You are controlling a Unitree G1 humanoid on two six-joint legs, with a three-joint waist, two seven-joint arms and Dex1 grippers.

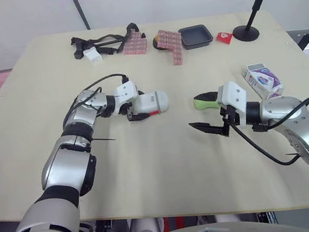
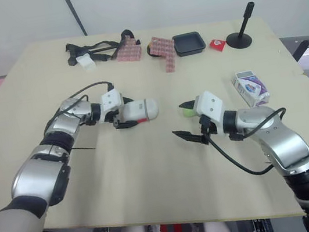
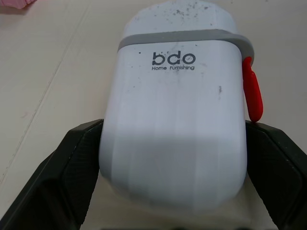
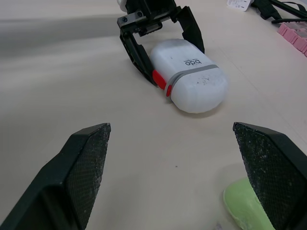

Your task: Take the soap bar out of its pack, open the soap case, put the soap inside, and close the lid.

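The soap case (image 1: 153, 102) is a white capsule with a grey band and a red latch (image 3: 253, 93), lying on its side, lid closed, near the table's middle. My left gripper (image 1: 138, 108) is shut on it, one black finger (image 3: 62, 167) pressed against each side. The green soap bar (image 1: 206, 102) lies bare on the table to the right. My right gripper (image 1: 194, 112) is open wide just in front of it, one finger alongside the bar (image 4: 242, 206). The white and purple soap pack (image 1: 262, 79) lies further right.
Along the far edge are black straps (image 1: 99, 43), two pink checked pieces (image 1: 136, 45), a black tray (image 1: 196, 36), a small red packet (image 1: 224, 36) and a black stand (image 1: 247, 30). The table's near edge runs below both arms.
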